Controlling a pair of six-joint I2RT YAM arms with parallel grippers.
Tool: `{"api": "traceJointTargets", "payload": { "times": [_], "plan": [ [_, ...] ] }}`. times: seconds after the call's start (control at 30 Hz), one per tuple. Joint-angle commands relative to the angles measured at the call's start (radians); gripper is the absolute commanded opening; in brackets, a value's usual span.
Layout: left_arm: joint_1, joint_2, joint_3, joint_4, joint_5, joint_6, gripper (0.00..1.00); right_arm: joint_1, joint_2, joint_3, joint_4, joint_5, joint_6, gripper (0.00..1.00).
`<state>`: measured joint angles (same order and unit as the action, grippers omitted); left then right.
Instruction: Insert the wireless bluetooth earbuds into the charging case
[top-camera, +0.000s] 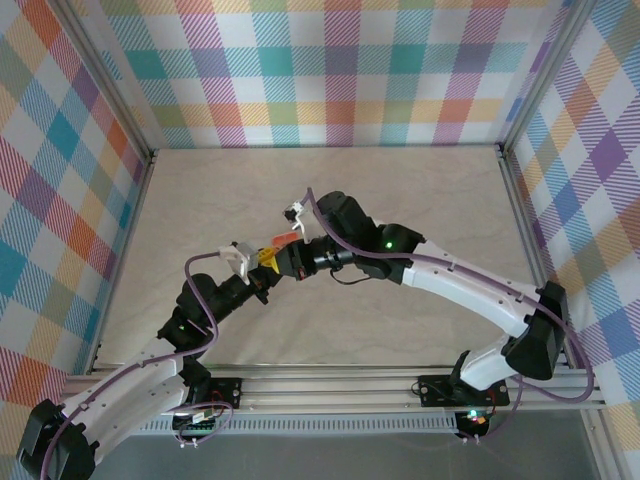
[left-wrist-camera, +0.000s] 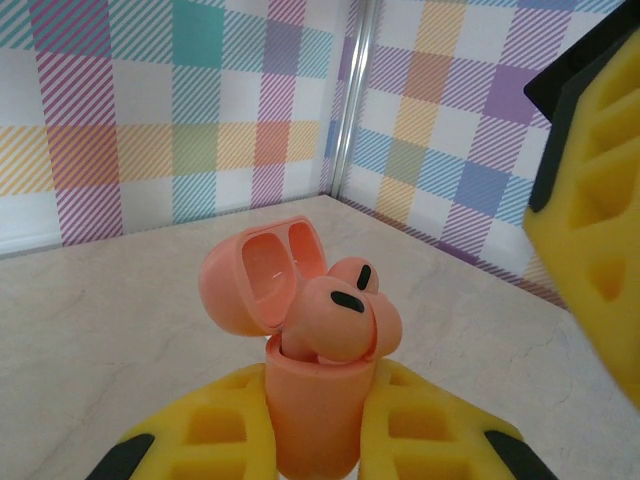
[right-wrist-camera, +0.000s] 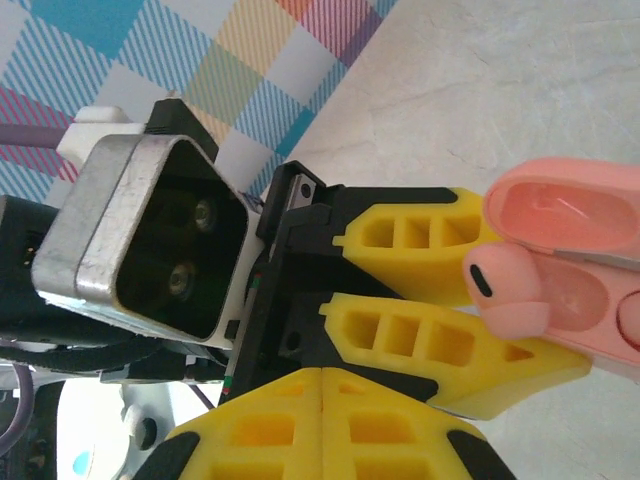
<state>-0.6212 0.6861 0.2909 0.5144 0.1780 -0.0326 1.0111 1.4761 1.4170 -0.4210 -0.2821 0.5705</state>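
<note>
Pale table, plaid walls on the far, left and right sides. The left arm and right arm reach in from the near edge and meet a little left of the table's middle. The left gripper is clamped low on the body of a salmon-pink charging case, which stands upright and appears raised off the table, its lid hinged open toward the far left. The right gripper has its fingers pressed together with nothing between them and sits just beside the case on the right, not touching as far as I can tell. Two pink earbuds are in the case. The nearer earbud rides high, its head bulging over the rim. The farther earbud sits behind it, and its depth is hard to judge. My read is that the buds are placed but the near one is not fully seated, so the step is to press it home. To do that well, use the closed right fingertips as a blunt pusher. Come down on the bud's head along the line of its socket with light, slow pressure. The left grip should hold firm so the case does not tip. Stay clear of the lid, since a knock could swing it onto the buds. Pushing off-axis may pop the bud out.
</note>
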Motion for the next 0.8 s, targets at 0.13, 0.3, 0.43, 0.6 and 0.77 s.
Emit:
{"api": "traceJointTargets", "payload": {
  "times": [0.13,0.3,0.43,0.6,0.77],
  "plan": [
    [-0.009,-0.016,0.025,0.010,0.010,0.004,0.00,-0.005,0.028,0.077,-0.073,0.046,-0.059,0.07],
    [-0.009,-0.023,0.024,0.007,0.008,0.004,0.00,-0.014,0.042,0.080,-0.075,0.040,-0.062,0.07],
    [-0.009,-0.022,0.027,0.008,0.009,0.004,0.00,-0.018,0.056,0.089,-0.085,0.036,-0.070,0.07],
    [-0.009,-0.025,0.028,0.007,0.011,0.004,0.00,-0.026,0.061,0.088,-0.093,0.050,-0.073,0.07],
    [-0.009,-0.028,0.027,0.006,0.013,0.002,0.00,-0.042,0.055,0.079,-0.104,0.073,-0.070,0.07]
  ]
}}
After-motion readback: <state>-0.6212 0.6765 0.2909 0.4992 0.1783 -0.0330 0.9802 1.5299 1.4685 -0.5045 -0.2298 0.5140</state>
